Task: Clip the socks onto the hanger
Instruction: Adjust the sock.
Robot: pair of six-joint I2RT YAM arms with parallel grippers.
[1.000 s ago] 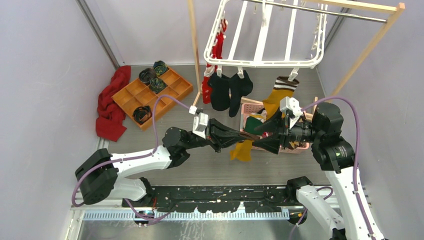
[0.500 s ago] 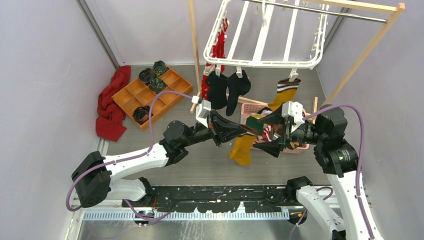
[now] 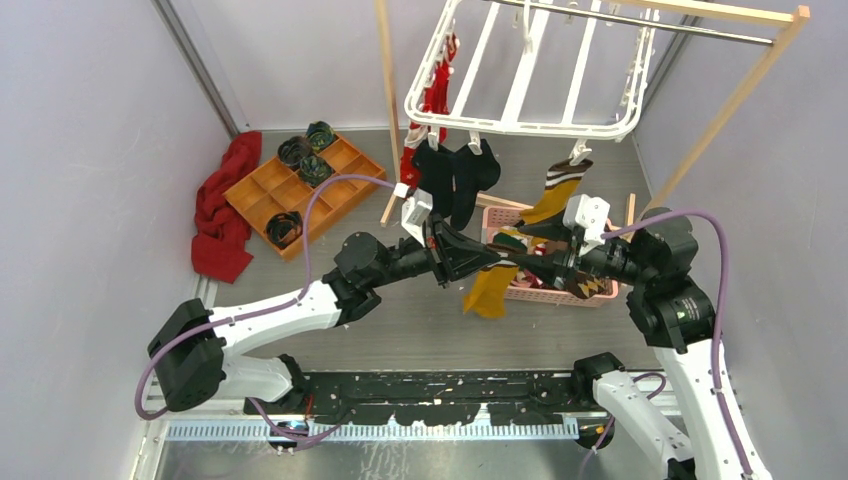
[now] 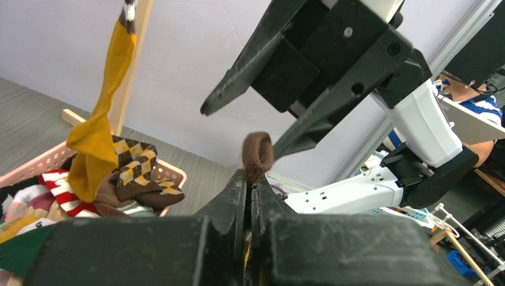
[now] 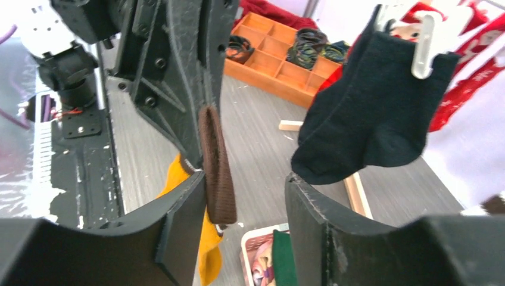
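A mustard-yellow sock [image 3: 489,290] with a brown cuff [image 4: 257,154] hangs from my left gripper [image 3: 492,258], which is shut on the cuff [image 5: 217,173]. My right gripper [image 5: 244,182] faces it, open, its fingers either side of the cuff; the cuff lies against one finger [image 5: 186,205]. The white hanger [image 3: 520,127] hangs above and behind. Two black socks [image 3: 455,180], a yellow and brown sock [image 3: 558,190] and a red sock [image 3: 432,95] are clipped to it. A black sock [image 5: 369,113] hangs from a white clip [image 5: 425,46].
A pink basket [image 3: 545,293] with several socks, one argyle [image 4: 138,171], sits under the grippers. An orange tray [image 3: 262,195] with dark rolled bundles and a red cloth [image 3: 222,205] lie at the left. A wooden rack post [image 3: 386,90] stands by the hanger.
Both grippers have shifted toward the hanger with the sock. The right jaws narrowed slightly around the brown cuff. The hanger swayed slightly.
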